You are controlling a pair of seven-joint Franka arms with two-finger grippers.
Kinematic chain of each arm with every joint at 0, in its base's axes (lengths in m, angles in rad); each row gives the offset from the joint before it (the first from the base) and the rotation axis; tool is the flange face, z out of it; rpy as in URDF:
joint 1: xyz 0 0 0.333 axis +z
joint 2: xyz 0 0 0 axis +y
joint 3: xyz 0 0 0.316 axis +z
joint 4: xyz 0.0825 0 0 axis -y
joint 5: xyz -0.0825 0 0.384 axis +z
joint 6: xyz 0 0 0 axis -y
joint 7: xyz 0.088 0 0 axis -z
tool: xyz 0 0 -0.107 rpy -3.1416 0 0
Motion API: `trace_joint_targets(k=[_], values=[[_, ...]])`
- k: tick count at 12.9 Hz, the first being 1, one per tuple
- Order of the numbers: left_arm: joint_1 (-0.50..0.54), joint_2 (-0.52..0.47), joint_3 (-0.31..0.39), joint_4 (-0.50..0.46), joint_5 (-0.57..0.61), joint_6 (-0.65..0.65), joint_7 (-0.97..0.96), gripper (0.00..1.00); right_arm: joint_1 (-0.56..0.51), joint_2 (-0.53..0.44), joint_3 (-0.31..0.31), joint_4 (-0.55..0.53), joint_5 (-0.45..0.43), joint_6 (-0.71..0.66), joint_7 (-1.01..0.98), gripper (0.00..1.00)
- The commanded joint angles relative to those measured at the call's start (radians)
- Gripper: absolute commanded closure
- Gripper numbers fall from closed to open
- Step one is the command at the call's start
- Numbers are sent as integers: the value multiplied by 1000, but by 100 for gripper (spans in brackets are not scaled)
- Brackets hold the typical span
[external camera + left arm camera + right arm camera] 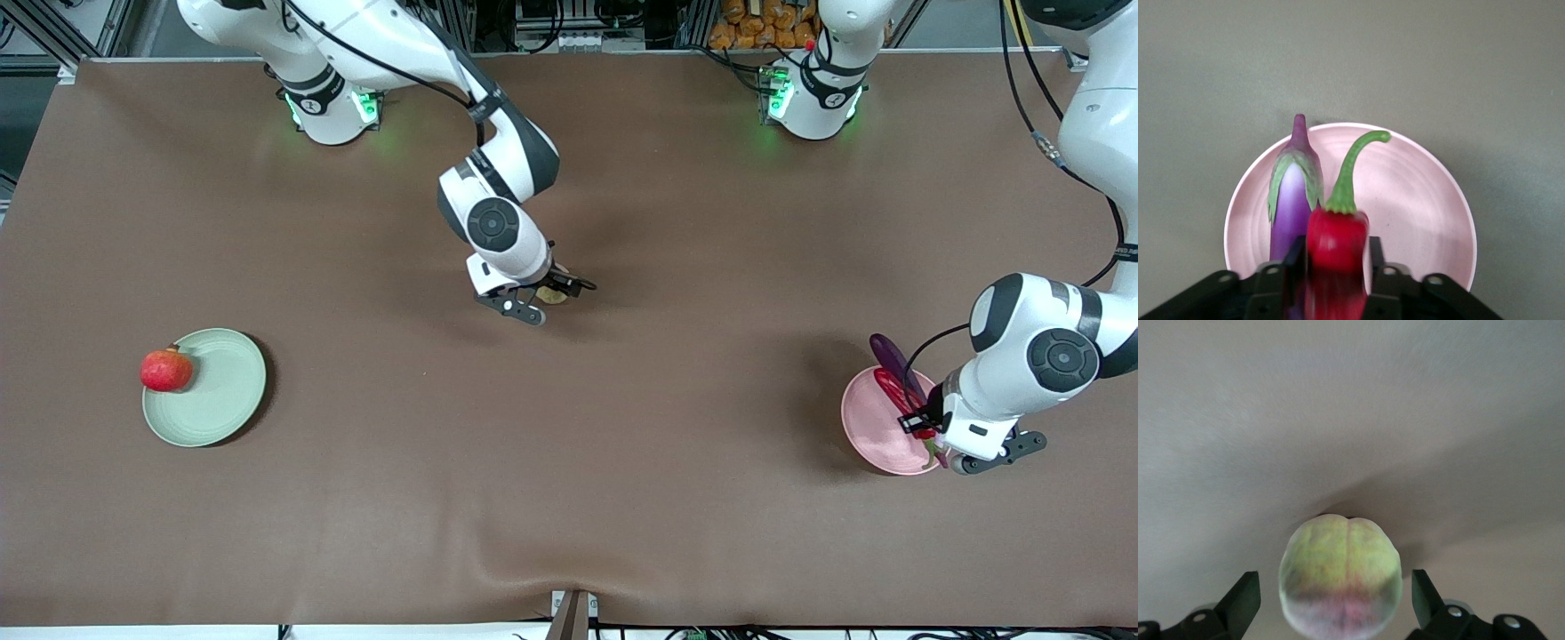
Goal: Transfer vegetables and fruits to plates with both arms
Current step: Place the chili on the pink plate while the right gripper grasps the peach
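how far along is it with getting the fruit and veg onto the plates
Done: the apple sits at the green plate's rim, and the eggplant lies on the pink plate. In hand: the left pincer is releasing the chili over the pink plate. Left: the peach is on the table between the open right pincer's fingers, not gripped.

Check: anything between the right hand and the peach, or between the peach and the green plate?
Nothing visible. The right hand is open with the peach between its fingers. Bare table lies from there to the green plate, where only the apple sits at the rim.
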Motion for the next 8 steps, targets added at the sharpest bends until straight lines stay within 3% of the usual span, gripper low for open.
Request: trace_joint_targets(k=[1,2,3,4,5,7,8], values=[[-45,-10,9,48,-76,-10,8,0,29,25,-18,-7,11,26,16,0],[-45,-15,7,50,-93,-13,6,0,36,25,-19,-8,8,28,18,0],[-45,-26,6,50,-94,-18,8,0,37,22,-21,-10,8,26,18,41],[-42,-43,1,48,-95,-19,15,0,32,13,-22,-10,8,25,19,67],[-36,-62,-7,45,-97,-22,17,0,23,-2,-24,-9,8,17,31,76],[-30,-124,-69,48,-98,-111,19,0,-9,-75,-59,-7,8,-59,16,77],[-26,-171,-106,50,-100,-143,19,0,-55,-123,-76,1,6,-161,-25,77]])
